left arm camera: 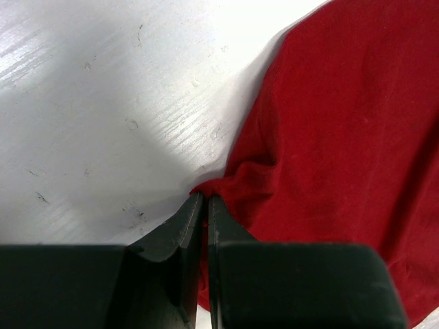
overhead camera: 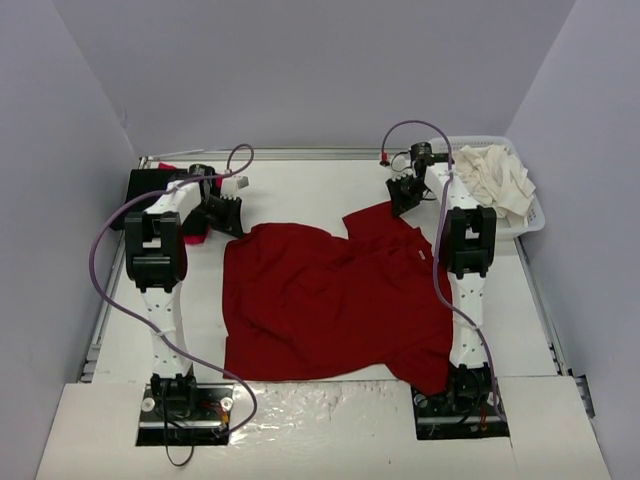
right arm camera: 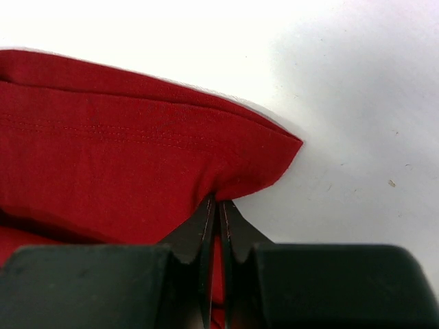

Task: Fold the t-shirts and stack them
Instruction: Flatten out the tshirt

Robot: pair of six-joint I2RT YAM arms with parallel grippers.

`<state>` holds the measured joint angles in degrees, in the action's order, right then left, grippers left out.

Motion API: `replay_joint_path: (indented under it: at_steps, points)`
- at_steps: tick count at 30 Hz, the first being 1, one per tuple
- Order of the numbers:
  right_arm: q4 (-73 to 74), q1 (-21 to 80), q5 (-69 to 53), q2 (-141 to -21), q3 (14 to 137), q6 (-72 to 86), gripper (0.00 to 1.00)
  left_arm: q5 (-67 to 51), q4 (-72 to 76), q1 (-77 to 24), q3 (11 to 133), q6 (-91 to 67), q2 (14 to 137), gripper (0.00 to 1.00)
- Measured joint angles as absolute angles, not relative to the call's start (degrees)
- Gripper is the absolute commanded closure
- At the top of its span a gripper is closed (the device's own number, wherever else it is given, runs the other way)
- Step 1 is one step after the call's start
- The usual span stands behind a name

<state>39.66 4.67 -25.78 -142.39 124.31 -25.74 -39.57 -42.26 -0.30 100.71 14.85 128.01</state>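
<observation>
— Where was the dark red t-shirt [overhead camera: 320,300] found?

— It was spread, rumpled and not yet folded, across the middle of the desk [overhead camera: 300,185], between the two arms. A cream-white t-shirt [overhead camera: 490,175] was heaped in the basket [overhead camera: 533,222] at the far right.

— And how were the fingers seen?

— The left fingers [left arm camera: 199,205] were clenched on a puckered bit of the shirt's edge at its far left. The right fingers [right arm camera: 211,212] were pinched shut on a hemmed corner at its far right. Hardly any gap was left between either pair.

— What could be judged to go wrong from there?

— Only a thin bite of cloth was taken on each side, right at the tips. If the shirt were lifted or pulled taut, a corner could be slipped out and that side dropped. The shirt's near right part was laid close against the right arm's base, so the cloth could be snagged there when drawn. The fold could also be left skewed by an uneven pull.
</observation>
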Motion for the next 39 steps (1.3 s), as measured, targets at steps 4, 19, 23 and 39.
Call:
replay_joint_path:
  at_steps: [4, 19, 23, 39]
  points:
    - [40.16, 4.73, -24.18, -142.41, 124.99, -25.63, 1.0, -39.4, -42.0, -0.3, 100.38, 14.83, 127.7, 0.98]
    - [34.37, 4.43, -8.19, -127.39, 137.49, -21.41, 1.0, -26.5, -35.88, 1.69, 106.65, 8.43, 107.94, 0.98]
    - [31.2, 4.43, -6.72, -113.93, 136.07, -20.58, 1.0, -23.07, -31.94, 1.72, 109.73, 6.61, 95.92, 0.98]
    - [30.92, 4.36, -6.63, -65.95, 104.09, -17.54, 1.0, -23.31, -37.56, 1.74, 84.51, 5.52, 50.61, 0.98]
